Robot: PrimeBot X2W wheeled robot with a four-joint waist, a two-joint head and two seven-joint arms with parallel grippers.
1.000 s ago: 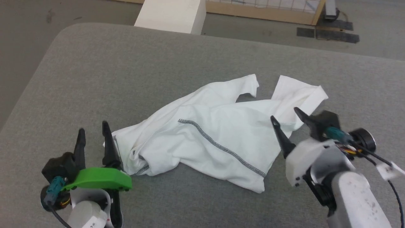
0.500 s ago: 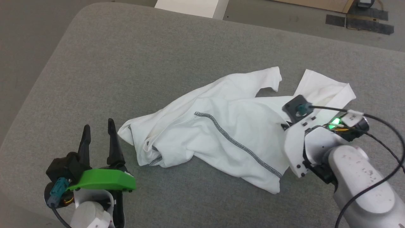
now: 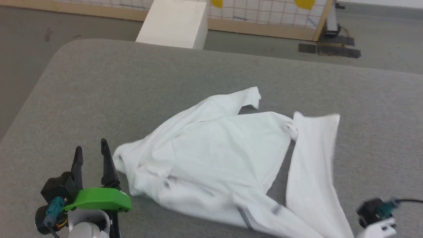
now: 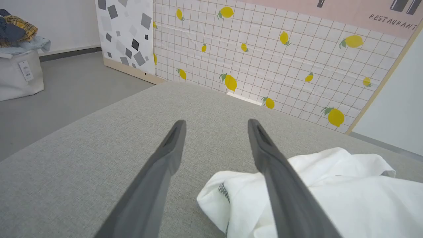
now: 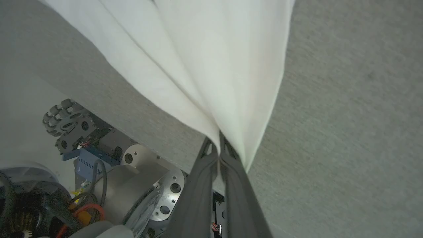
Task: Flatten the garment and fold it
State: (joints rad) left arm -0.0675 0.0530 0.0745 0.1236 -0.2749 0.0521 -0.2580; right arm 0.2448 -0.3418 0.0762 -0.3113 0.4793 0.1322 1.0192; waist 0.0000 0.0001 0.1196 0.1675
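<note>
Garment (image 3: 218,155) lies crumpled on the grey table (image 3: 132,76). One flap is drawn taut toward the right gripper (image 5: 218,150), whose fingers are pinched tight on a fabric edge that fans out ahead of the tips, likely tugging it flat. Left gripper (image 3: 91,145) is spread wide and empty, with the garment's stitched corner just beside its right finger, probably the next grab point. Beyond its tips is a lemon-print panel (image 4: 264,49), and the sign (image 4: 391,20) reads "RESTAURANT".

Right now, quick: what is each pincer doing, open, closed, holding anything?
Left pincer: open, holding nothing, beside the garment.
Right pincer: closed on a gathered fold of the garment.
</note>
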